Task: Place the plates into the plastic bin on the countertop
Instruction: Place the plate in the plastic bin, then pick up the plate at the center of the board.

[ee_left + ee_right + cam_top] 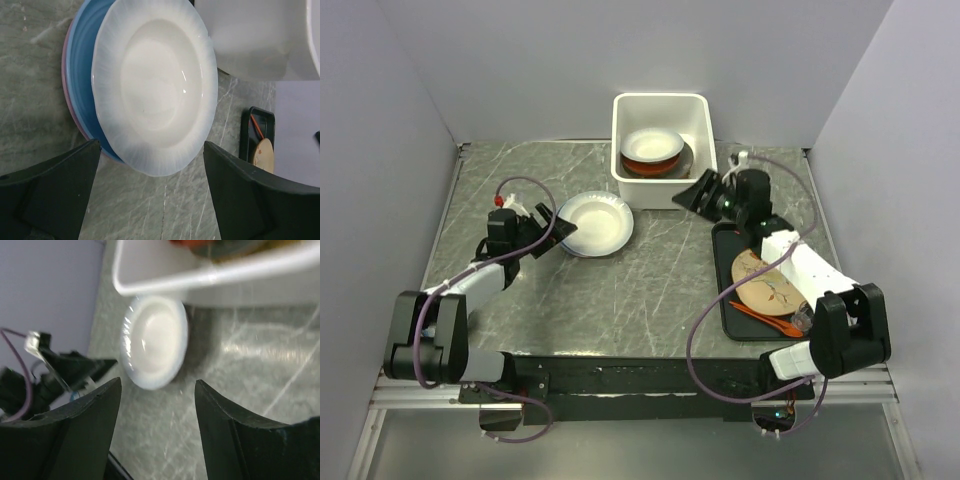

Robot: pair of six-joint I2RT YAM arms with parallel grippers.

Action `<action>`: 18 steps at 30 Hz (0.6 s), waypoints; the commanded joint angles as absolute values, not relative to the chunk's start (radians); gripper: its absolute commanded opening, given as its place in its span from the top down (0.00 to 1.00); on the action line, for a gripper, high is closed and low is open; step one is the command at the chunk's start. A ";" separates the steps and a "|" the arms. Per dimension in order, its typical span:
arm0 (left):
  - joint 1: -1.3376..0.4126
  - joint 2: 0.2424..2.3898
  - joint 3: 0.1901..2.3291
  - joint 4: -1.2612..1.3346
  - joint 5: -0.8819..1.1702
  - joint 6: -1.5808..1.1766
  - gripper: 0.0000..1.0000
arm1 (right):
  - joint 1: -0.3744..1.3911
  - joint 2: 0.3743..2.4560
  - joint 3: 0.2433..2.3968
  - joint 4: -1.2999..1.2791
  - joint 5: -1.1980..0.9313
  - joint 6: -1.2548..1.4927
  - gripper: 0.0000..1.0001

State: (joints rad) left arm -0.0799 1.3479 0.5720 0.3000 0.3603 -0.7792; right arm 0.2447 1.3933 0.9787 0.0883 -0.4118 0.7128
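A white plate (594, 222) tops a small stack on the countertop (650, 290); the left wrist view shows it (155, 85) lying on a pale blue plate (82, 75) with a pink rim (64, 70) underneath. The white plastic bin (660, 105) stands behind it, holding a white plate on a red-brown one (651, 150). My left gripper (560, 226) is open and empty at the stack's left edge; in its own view it (150, 192) stands just short of the plate. My right gripper (692, 192) is open and empty beside the bin's front right corner. The right wrist view shows the white plate (155, 340) and the bin's rim (210, 277).
A black rectangular tray (727, 305) lies at the right front, holding a tan plate (765, 280) and orange utensils (765, 318). Grey walls close in the left, back and right sides.
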 commanded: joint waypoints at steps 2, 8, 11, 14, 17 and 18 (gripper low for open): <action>-0.083 1.405 0.647 0.337 0.365 -0.778 0.13 | 0.259 1.348 0.853 0.179 -0.443 0.703 0.32; -0.083 1.439 0.676 0.322 0.368 -0.772 0.16 | 0.259 1.353 0.824 0.133 -0.446 0.649 0.32; -0.083 1.451 0.680 0.328 0.365 -0.776 0.17 | 0.261 1.353 0.804 0.144 -0.453 0.649 0.32; -0.083 1.466 0.684 0.327 0.364 -0.779 0.18 | 0.259 1.361 0.785 0.153 -0.453 0.650 0.32; -0.083 1.474 0.689 0.310 0.356 -0.773 0.19 | 0.259 1.362 0.787 0.137 -0.453 0.640 0.32; -0.083 1.476 0.687 0.310 0.354 -0.773 0.19 | 0.259 1.361 0.782 0.137 -0.451 0.640 0.32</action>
